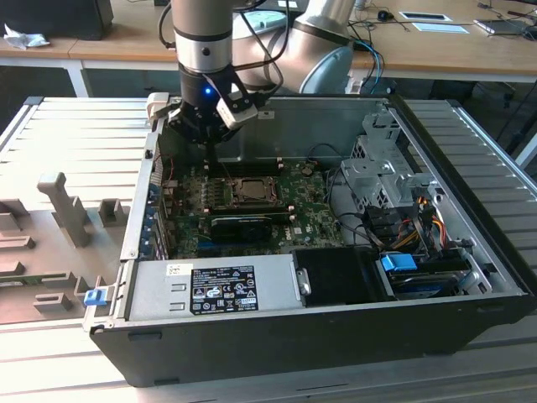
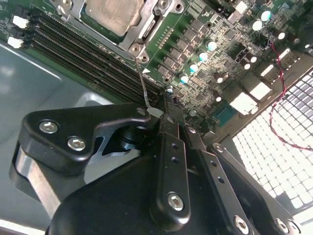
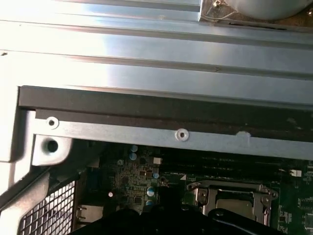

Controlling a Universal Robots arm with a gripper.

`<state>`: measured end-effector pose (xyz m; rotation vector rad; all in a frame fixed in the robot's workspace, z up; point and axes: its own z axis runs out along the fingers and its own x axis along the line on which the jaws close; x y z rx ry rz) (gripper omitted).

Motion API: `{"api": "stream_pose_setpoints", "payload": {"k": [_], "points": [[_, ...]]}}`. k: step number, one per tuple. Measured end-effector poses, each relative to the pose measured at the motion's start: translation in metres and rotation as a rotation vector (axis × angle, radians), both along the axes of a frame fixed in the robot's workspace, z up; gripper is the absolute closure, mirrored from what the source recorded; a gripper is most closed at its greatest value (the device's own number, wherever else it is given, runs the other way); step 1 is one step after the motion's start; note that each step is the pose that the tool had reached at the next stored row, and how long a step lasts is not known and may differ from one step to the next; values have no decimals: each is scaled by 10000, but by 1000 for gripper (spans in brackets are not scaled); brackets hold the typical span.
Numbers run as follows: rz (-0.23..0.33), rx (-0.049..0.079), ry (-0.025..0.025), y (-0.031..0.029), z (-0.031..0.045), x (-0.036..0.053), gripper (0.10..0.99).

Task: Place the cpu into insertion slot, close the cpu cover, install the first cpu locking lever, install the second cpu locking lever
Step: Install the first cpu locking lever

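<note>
The cpu, silver-grey on top, lies in the insertion slot on the green board. The metal cpu cover lies flat around it; the cpu cover shows the same way in the first wrist view. A thin wire locking lever runs from the socket's corner to my fingertips. My gripper hangs over the board beside the socket, fingers together, with the lever's pale end touching the tip. In the exterior view the gripper is low at the socket's far corner, toward the exterior view's left.
Long black memory slots run beside the socket. A black card lies in front of it, then the power supply. A drive cage and cables crowd the exterior view's right. The case wall stands close behind the gripper.
</note>
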<state>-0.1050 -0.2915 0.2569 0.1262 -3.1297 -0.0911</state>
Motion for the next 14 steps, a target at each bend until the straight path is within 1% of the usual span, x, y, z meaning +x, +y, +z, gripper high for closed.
{"api": "stream_pose_setpoints", "payload": {"k": [2, 12, 14], "points": [[0, -5, 1, 0, -1, 45, 980], [0, -10, 0, 0, -4, 128, 980], [0, -11, 1, 0, -3, 161, 980]]}}
